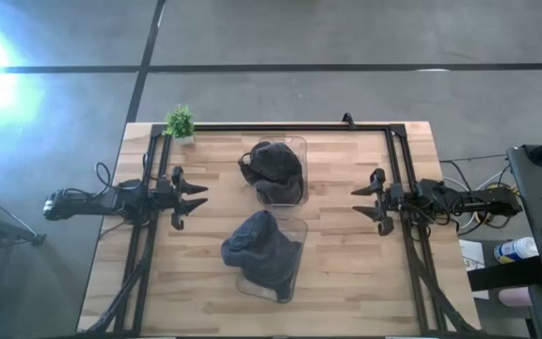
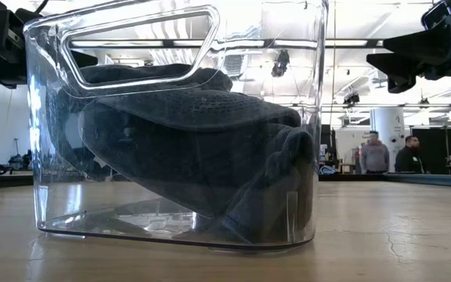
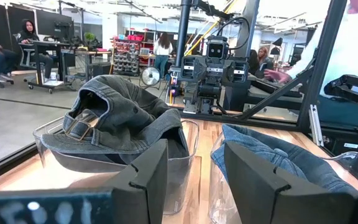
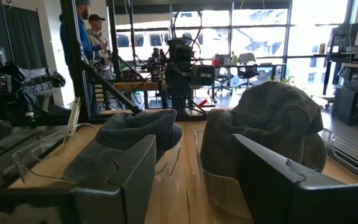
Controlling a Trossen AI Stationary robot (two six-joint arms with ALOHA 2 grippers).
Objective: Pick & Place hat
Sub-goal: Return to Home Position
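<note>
Two dark caps sit in two clear plastic bins on the wooden table. A dark grey cap (image 1: 274,167) fills the far bin (image 1: 296,146); its strap side shows in the left wrist view (image 3: 114,118). A blue-grey cap (image 1: 260,247) lies in the near bin (image 1: 285,287), pressed against the clear wall in the low view (image 2: 186,149). My left gripper (image 1: 200,196) waits open at the table's left side, my right gripper (image 1: 356,200) open at its right side. Both point toward the bins and hold nothing.
A small green potted plant (image 1: 180,122) stands at the far left corner. A black frame (image 1: 280,126) runs along the far edge and both sides. Bare wood (image 1: 337,264) lies between each gripper and the bins. People stand in the room beyond the table.
</note>
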